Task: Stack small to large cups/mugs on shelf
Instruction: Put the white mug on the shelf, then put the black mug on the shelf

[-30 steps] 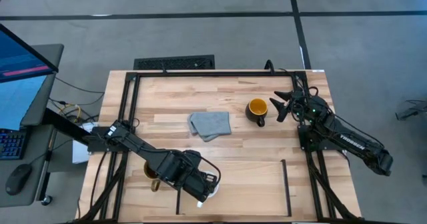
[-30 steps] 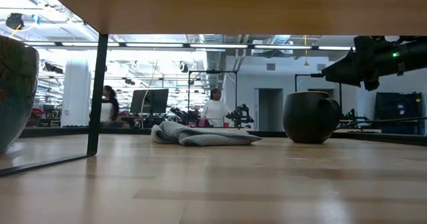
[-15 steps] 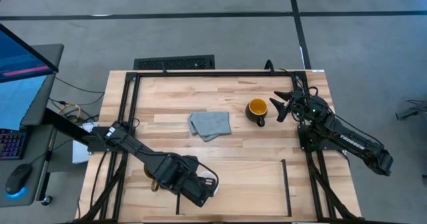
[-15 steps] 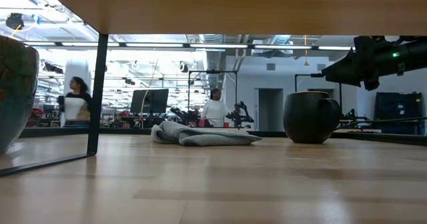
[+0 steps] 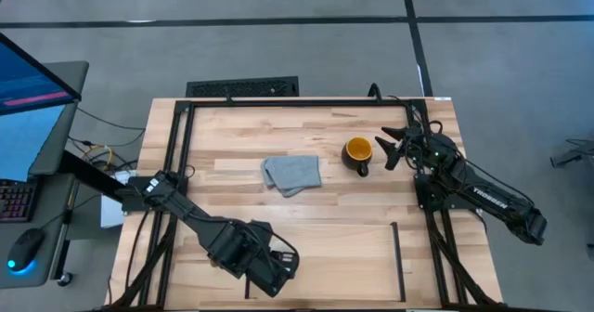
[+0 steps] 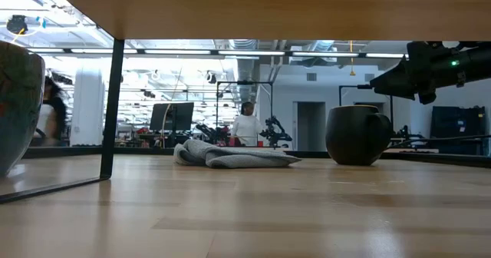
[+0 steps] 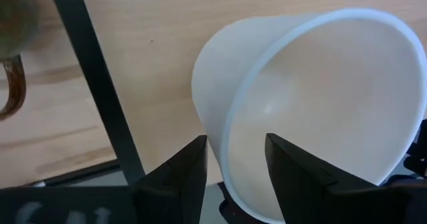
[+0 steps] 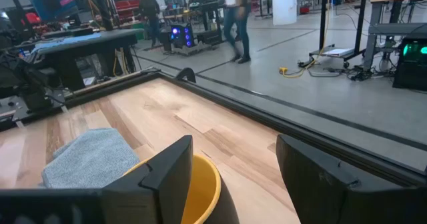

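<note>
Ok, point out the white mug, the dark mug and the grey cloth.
white mug (image 7: 320, 104), left wrist view, inner wall.
dark mug (image 5: 357, 151), high view, yellow-orange inside.
grey cloth (image 5: 292, 174), high view, centre of the folds.

Even, soft light fills the overhead view; the wooden table (image 5: 306, 191) shows only faint shadows under the arms, and a monitor (image 5: 28, 80) glows blue at the left edge. In the table-level view the room behind is bright with rows of ceiling lamps across the upper half, so the dark mug (image 6: 354, 135) right of centre and the arm in the upper right read almost as silhouettes. A person (image 6: 50, 120) at the left is smeared by motion blur. The nearest wood looks soft and out of focus. In the left wrist view the white mug (image 7: 313, 111) is close, pale and washed out, and the brown mug (image 7: 13, 57) in the upper left is blurred.
</note>
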Robot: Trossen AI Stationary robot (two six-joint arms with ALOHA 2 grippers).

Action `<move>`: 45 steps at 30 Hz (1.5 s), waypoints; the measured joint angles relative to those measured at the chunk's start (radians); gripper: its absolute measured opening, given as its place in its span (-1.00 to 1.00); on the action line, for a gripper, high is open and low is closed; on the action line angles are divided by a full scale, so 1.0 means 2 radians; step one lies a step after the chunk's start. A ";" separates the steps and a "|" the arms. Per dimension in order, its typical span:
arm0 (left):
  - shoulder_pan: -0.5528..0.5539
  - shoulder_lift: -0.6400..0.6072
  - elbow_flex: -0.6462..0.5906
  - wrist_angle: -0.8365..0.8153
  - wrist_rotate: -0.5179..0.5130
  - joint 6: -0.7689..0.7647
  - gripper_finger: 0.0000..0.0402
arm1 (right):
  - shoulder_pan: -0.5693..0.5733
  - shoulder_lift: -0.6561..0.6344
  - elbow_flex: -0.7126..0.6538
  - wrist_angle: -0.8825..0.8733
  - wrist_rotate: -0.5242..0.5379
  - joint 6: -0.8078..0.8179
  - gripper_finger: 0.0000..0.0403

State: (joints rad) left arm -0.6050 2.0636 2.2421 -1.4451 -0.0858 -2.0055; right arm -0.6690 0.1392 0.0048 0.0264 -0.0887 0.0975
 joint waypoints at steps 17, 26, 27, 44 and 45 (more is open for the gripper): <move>0.005 -0.001 0.000 -0.001 0.000 0.011 -0.29 | 0.000 0.000 0.000 0.000 0.000 0.000 0.19; 0.005 -0.011 0.000 -0.002 -0.011 0.011 -0.29 | 0.000 0.000 0.000 0.000 0.000 0.000 0.19; 0.005 -0.012 0.000 -0.002 -0.013 0.011 -0.29 | 0.000 0.000 0.000 0.000 0.000 0.000 0.19; 0.006 -0.041 0.001 -0.001 -0.037 0.016 -0.29 | 0.000 0.000 0.000 0.000 0.000 0.000 0.19; 0.006 -0.044 0.001 -0.001 -0.043 0.016 -0.29 | 0.000 0.000 0.000 0.000 0.000 0.000 0.19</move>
State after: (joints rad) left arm -0.5928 1.9761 2.2433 -1.4467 -0.1715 -1.9737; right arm -0.6689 0.1394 0.0048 0.0265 -0.0887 0.0971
